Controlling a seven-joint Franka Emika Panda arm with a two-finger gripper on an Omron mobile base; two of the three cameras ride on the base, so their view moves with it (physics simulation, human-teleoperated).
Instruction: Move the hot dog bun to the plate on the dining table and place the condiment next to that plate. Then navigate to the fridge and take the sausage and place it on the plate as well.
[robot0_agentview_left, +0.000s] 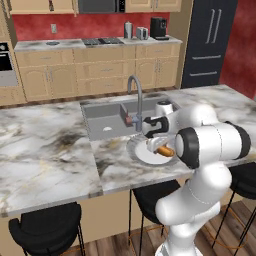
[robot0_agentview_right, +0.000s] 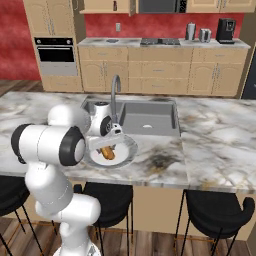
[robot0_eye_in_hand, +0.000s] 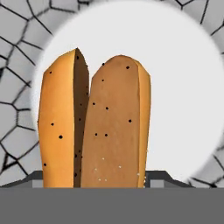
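One hot dog bun (robot0_eye_in_hand: 94, 122) lies on the plate (robot0_eye_in_hand: 183, 87) — delivered, I judge — gripper (robot0_eye_in_hand: 94, 181) jaws straddling it, grip uncertain.

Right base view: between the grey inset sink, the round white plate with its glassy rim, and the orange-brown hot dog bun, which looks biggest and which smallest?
1. Grey inset sink, largest.
2. Round white plate with glassy rim, though it sits nearer the camera.
3. Orange-brown hot dog bun, clearly smallest, lying on the plate.
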